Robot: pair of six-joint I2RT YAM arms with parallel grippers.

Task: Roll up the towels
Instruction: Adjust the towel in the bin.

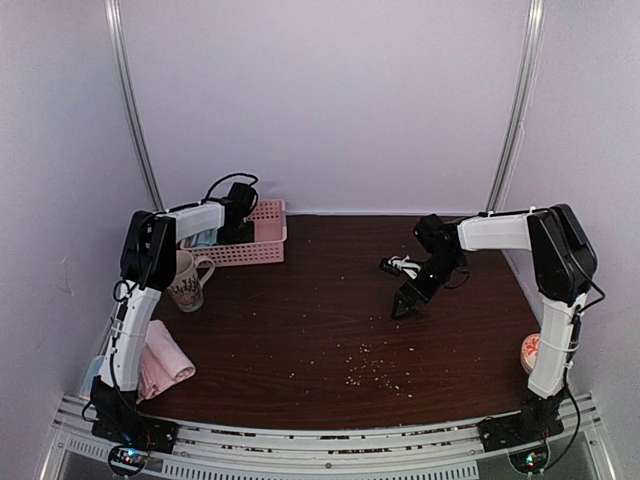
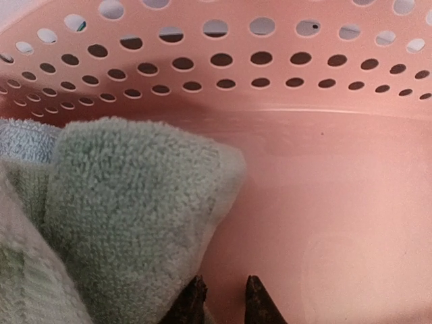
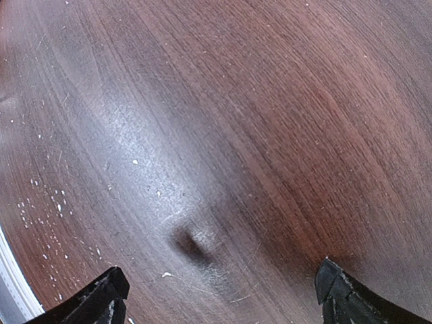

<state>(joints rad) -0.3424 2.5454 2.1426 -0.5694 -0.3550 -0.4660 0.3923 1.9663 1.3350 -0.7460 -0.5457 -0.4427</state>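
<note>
A pale sage green towel [image 2: 128,216] lies folded in the pink basket [image 2: 270,67], with a light blue towel [image 2: 23,138] behind it. My left gripper [image 2: 226,300] is down inside the basket. Its jaws stand a little apart, the left fingertip [image 2: 194,300] against the green towel's edge. In the top view the left gripper [image 1: 236,222] is over the basket [image 1: 262,250], where a bit of blue towel [image 1: 203,238] shows. A pink towel [image 1: 162,362] lies at the table's left edge. My right gripper [image 1: 405,305] is open and empty, just above the bare table [image 3: 223,135].
A patterned mug [image 1: 190,280] stands in front of the basket. The small black and white object [image 1: 400,265] at the right gripper is its own camera. A red and white thing [image 1: 530,350] sits at the right edge. Crumbs [image 1: 365,370] dot the wood.
</note>
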